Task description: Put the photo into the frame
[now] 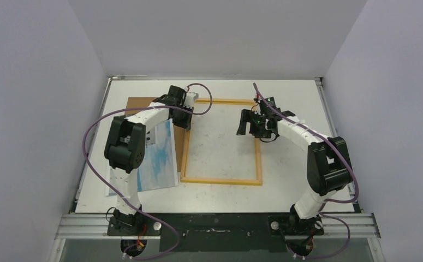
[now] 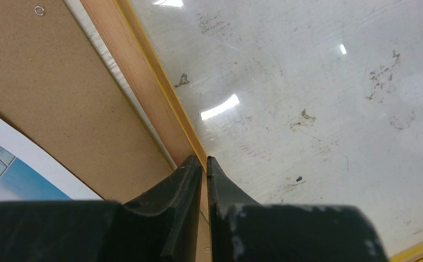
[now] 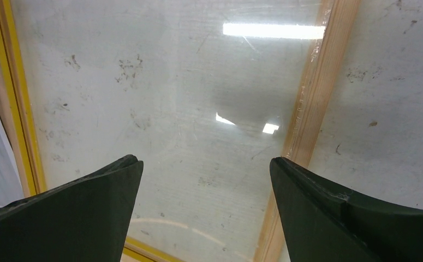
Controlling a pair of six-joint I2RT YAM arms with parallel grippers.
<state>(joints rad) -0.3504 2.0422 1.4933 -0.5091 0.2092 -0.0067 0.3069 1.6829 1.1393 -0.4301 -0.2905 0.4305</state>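
The frame point(image 1: 222, 181) lies flat mid-table with its pale wood side up and a yellow inner edge. My left gripper point(image 1: 185, 121) sits on the frame's left rail point(image 2: 143, 71). In the left wrist view its jaws point(image 2: 204, 159) are pinched to a thin slit over the rail's yellow inner edge. The photo point(image 1: 157, 158), a blue and white print, lies left of the frame, partly under the left arm, and its corner point(image 2: 12, 169) shows near the gripper. My right gripper point(image 1: 258, 128) hovers open point(image 3: 204, 161) inside the frame by its right rail point(image 3: 313, 109), holding nothing.
A brown fibreboard backing panel point(image 1: 141, 106) lies under the photo's far part, against the frame's left rail point(image 2: 51, 93). A glossy, smudged pane point(image 2: 307, 109) fills the frame's opening. White walls enclose the table on three sides. The arm bases stand at the near edge.
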